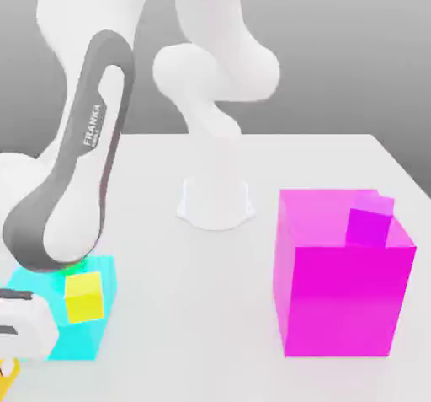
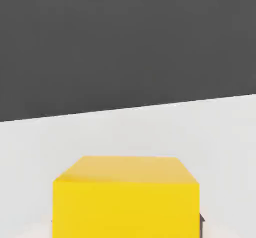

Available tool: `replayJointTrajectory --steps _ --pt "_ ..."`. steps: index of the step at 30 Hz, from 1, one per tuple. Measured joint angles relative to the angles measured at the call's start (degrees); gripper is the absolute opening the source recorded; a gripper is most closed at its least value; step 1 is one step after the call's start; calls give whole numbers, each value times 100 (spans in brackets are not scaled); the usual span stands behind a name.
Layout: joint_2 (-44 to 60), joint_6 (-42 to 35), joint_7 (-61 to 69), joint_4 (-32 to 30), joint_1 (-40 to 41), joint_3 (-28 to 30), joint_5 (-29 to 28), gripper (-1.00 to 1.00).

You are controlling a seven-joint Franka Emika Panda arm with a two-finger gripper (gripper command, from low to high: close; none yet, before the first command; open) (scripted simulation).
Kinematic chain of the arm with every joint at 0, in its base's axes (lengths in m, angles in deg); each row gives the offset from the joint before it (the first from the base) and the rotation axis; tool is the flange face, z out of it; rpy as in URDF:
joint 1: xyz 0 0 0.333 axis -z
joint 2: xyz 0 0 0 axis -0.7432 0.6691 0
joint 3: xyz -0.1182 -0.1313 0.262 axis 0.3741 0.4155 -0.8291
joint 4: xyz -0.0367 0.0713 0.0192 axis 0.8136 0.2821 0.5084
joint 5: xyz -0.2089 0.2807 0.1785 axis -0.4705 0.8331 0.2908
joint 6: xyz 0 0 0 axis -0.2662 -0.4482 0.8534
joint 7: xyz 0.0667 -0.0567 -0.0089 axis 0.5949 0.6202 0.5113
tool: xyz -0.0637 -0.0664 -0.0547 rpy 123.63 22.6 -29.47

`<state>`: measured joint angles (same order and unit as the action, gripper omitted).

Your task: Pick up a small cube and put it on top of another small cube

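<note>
Hand view puts the small cube (image 2: 126, 197) right up close: orange-yellow, sharp-edged, its top face a shade lighter than its front, with white table (image 2: 150, 127) running far behind it. From the exterior view, a sliver of it (image 1: 7, 373) peeks out at the near left corner under the gripper (image 1: 10, 354); whether that is clenched on it I cannot tell. Just right of the hand sits a cyan block (image 1: 80, 337) carrying a paler yellow cube (image 1: 84, 297). Well apart on the right stands a big magenta box (image 1: 337, 295) topped by a purple cube (image 1: 368, 226).

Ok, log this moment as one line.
arm: low beside cyan block | yellow cube: on cyan block | small purple cube: on magenta block
</note>
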<state>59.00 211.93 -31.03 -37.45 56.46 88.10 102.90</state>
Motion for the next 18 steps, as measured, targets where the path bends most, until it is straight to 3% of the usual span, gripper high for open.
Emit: replayJointTrajectory --steps 8,12,18 --pt "-1437 -342 -1419 -1153 -238 619 -475 -100" --pt "-2271 -430 -2398 -1760 -194 806 -1101 -100" --pt "-3576 -562 -4020 -2671 374 519 -2242 -100"
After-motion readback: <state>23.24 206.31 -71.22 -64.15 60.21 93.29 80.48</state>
